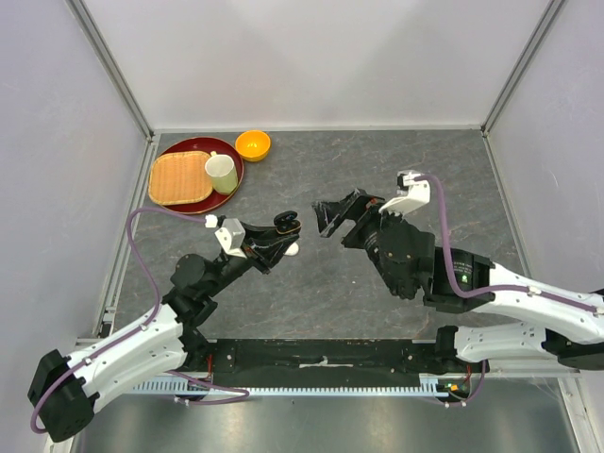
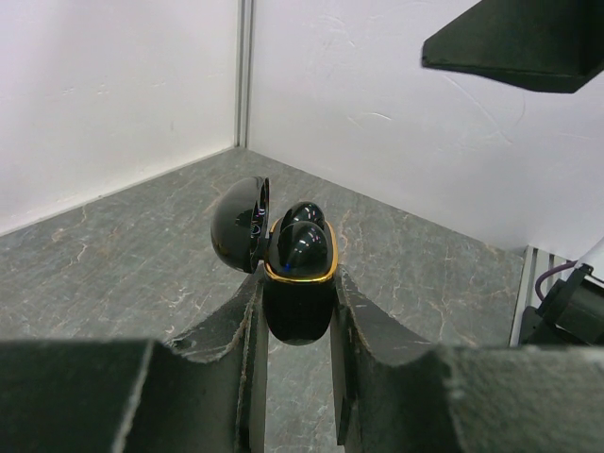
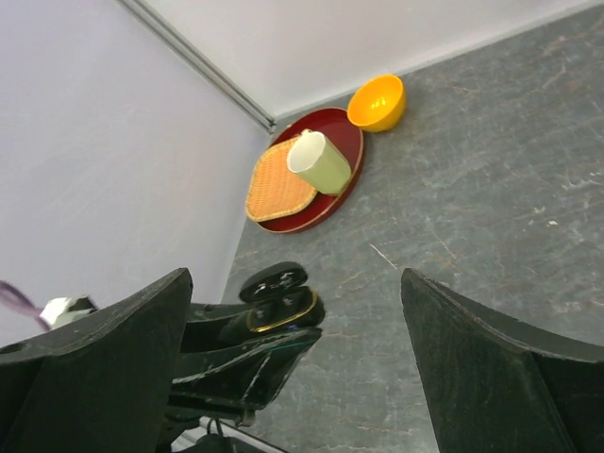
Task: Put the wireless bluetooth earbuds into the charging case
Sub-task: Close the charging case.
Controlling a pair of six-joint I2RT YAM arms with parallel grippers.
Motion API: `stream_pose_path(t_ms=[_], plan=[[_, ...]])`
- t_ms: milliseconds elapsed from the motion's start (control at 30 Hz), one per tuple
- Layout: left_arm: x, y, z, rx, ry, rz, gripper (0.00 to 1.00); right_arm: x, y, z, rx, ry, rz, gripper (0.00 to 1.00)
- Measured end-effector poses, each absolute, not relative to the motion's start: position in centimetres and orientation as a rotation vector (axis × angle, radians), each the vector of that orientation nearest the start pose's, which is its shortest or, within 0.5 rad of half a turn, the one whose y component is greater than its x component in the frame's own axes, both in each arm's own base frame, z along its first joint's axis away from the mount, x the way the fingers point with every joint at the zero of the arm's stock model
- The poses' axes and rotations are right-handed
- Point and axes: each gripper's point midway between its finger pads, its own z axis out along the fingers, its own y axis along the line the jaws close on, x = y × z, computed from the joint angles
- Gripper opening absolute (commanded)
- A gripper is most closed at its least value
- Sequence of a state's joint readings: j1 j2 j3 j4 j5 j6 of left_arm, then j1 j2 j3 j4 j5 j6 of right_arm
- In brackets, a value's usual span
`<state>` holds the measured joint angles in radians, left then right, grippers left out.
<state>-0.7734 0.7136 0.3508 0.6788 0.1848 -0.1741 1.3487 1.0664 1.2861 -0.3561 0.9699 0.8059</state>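
As the top camera sees it: both arms reach inward; your left gripper (image 1: 281, 234) clamps the black charging case (image 1: 286, 222); your right gripper (image 1: 332, 215), fingers spread, faces it, apart.
Left wrist: case hinged open, two black earbuds (image 2: 300, 241) seated inside; its base hidden between fingers.
Right wrist: fingers cut off at frame edges.

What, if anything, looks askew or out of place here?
Nothing stands out. The black charging case sits upright in the left gripper, lid open, two black earbuds seated inside; the cup stands upright on the red tray.
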Motion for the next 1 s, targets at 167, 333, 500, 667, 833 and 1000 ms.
stream_pose_path(t_ms=[167,333,500,667,833,1000], plan=[[20.0,-25.0,29.0,0.548,1.207,-0.929,0.02,21.1,27.6,38.0,0.279,1.779,0.765,0.98],[19.9,-25.1,29.0,0.554,1.205,-0.933,0.02,21.9,28.7,36.5,0.247,1.853,0.747,0.98],[19.7,-25.0,29.2,0.556,1.201,-0.935,0.02,22.2,28.5,37.1,0.242,1.867,0.762,0.98],[19.4,-25.1,29.0,0.572,1.204,-0.945,0.02,22.5,28.1,37.7,0.248,1.868,0.785,0.98],[19.5,-25.4,28.4,0.585,1.221,-0.949,0.02,22.9,28.0,37.2,0.24,1.893,0.779,0.98],[19.3,-25.7,28.1,0.604,1.235,-0.957,0.02,24.1,28.6,36.9,0.222,1.917,0.758,0.98]])
